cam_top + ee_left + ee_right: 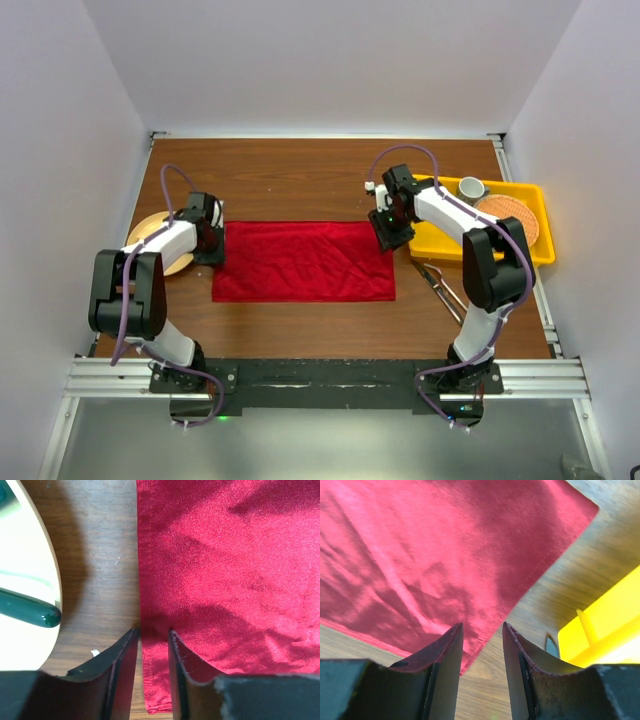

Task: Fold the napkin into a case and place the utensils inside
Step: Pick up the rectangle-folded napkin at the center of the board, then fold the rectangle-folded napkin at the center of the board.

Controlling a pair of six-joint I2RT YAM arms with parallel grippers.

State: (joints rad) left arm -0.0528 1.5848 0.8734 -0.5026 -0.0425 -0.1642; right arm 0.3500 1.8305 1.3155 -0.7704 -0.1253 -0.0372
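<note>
Deep-red napkin (300,262) lies spread flat as a wide rectangle in the middle of the wood table (300,180), with light creases across it. It is not yet folded into a case.

Left gripper (152,632) sits low at the napkin's left edge. Its fingers stand a little apart and straddle the hem: one over bare wood, the other over the cloth, with wood and cloth both showing in the gap. Nothing is pinched.

Right gripper (482,627) is at the napkin's right edge. Its fingers are likewise parted, and the cloth's edge runs under the gap, unclamped.

Silver utensils (440,283) lie on the table right of the napkin, just near of the yellow tray (548,225), apart from the cloth. The tray holds a mug (472,188) and a round orange mat (508,215).

Left of the napkin is a cream plate (25,555) with a dark green handle (27,611) lying on it.
</note>
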